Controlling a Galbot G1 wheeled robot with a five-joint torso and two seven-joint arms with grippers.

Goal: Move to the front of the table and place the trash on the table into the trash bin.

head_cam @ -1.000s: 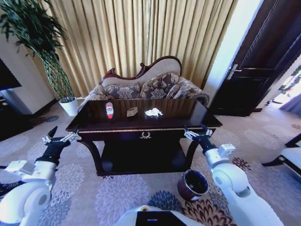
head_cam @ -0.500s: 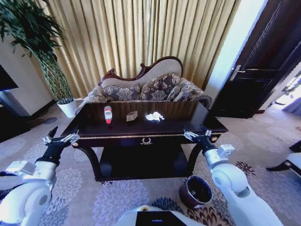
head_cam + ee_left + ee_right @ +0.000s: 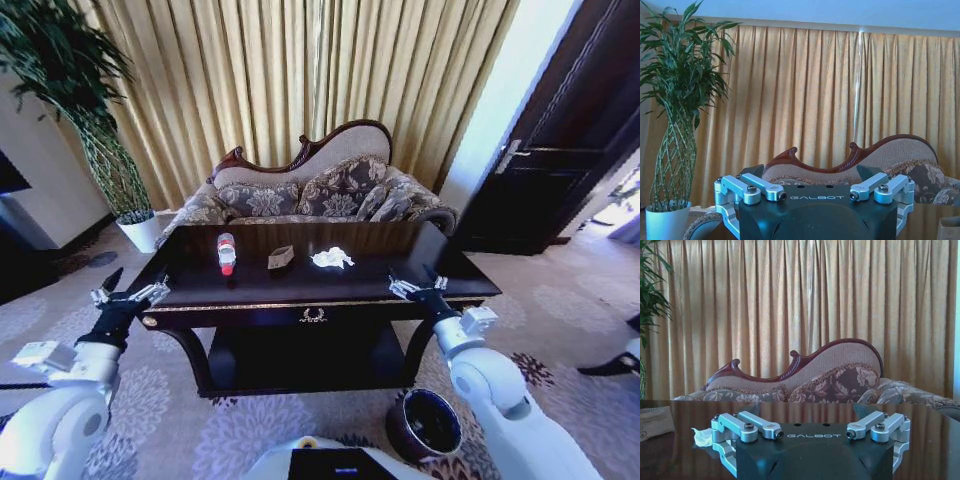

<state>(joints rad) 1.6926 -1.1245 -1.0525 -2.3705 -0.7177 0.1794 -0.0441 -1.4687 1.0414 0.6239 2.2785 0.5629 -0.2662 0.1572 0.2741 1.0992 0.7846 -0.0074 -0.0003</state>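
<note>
Table [image 3: 330,285] closer, seemingly more centred.

Dark glossy wood with gold trim on the table [image 3: 400,275], mirror-smooth on top. Clear plastic with a red cap on the bottle [image 3: 227,253]; tan card on the small box [image 3: 281,258]; crumpled white paper in the wad [image 3: 332,259]. Glossy maroon outside and black within on the trash bin [image 3: 428,425]. Brushed metal links and matt black plastic on the left gripper [image 3: 810,192] and right gripper [image 3: 811,431]. Patterned cloth and carved polished wood on the sofa [image 3: 320,190]; soft folded cloth in the curtains [image 3: 300,80].
</note>
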